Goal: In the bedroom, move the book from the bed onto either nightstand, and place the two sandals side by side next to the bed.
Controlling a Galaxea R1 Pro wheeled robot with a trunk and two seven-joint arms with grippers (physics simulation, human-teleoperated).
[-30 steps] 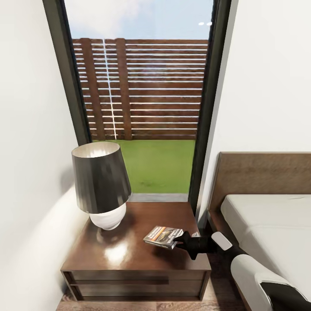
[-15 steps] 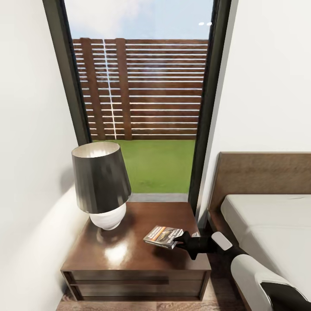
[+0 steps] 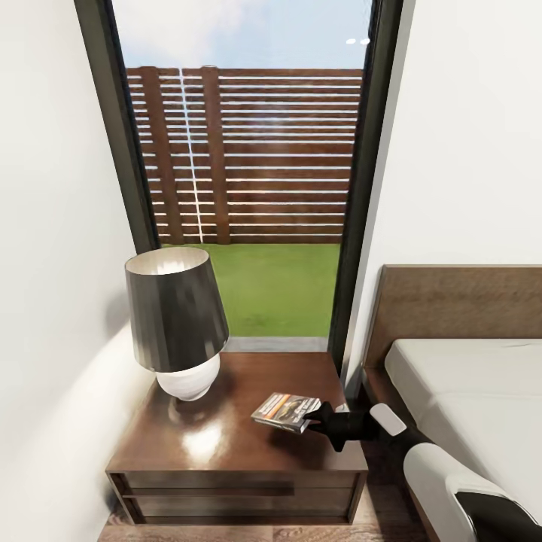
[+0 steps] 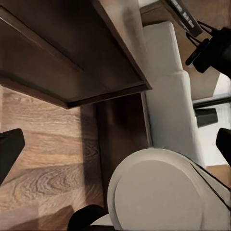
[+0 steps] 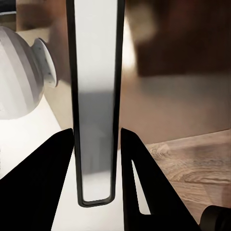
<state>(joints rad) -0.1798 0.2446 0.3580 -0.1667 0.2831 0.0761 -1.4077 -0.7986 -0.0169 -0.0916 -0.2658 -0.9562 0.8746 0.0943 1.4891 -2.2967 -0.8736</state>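
Right now my right gripper (image 3: pixel 310 418) is clamped on the near end of the book (image 3: pixel 284 410), at lower centre of the head view. Its long axis runs up-left from me over the nightstand (image 3: pixel 226 444), slightly raised. Bare wood lies left; the lamp (image 3: pixel 177 324) stands clear. My left gripper (image 4: pixel 9 154) looks open, holding nothing.

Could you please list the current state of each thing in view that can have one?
book: held edge-on between the right gripper's fingers, over the nightstand top, tilted; whether it touches the wood cannot be told.
right gripper: shut on the book.
left gripper: open, holding nothing, above the floor.
nightstand: drawers closed.
lamp: upright on the nightstand, apart from the book.
bed: visible mattress part bare.
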